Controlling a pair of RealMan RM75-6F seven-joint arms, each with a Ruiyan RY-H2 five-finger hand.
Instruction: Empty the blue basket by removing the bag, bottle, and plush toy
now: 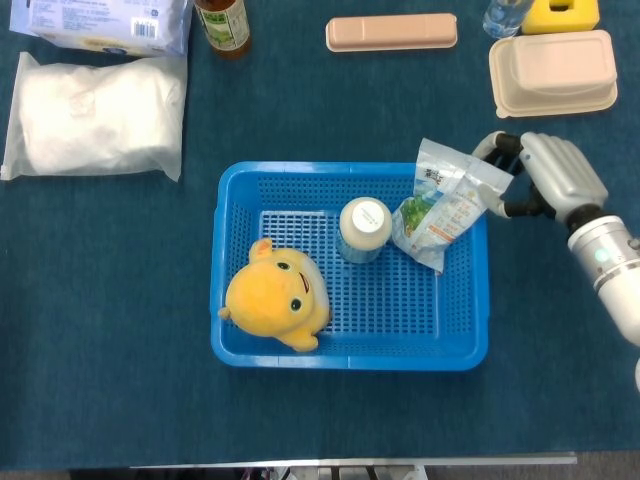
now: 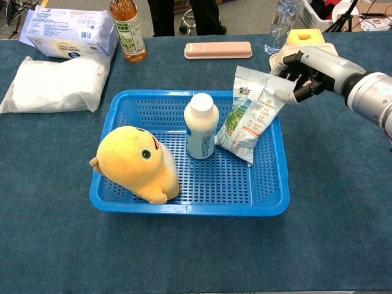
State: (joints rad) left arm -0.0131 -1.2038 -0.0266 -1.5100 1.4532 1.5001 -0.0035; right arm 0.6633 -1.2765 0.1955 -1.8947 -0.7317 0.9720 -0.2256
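The basket (image 2: 184, 202) sits near the middle of the table (image 2: 343, 233), with all three items inside. The bag (image 2: 252, 113) leans against the basket's right wall, its sealed top rising above the rim at the far-right corner — the one part reachable without entering the basket. The right hand (image 2: 301, 72) is at that top edge from outside the rim, fingers curled around the bag's upper corner; whether they are clamped on the foil or only touching it cannot be told from either view.

The bottle (image 2: 201, 125) stands upright at the centre of the basket, just beside the bag, so a sideways pull on the bag could tip it — a lift straight up looks safer. The plush toy (image 2: 136, 162) lies against the near-left corner, well apart from both. The left hand is not visible.

Judged stage: first removal, grip being established.
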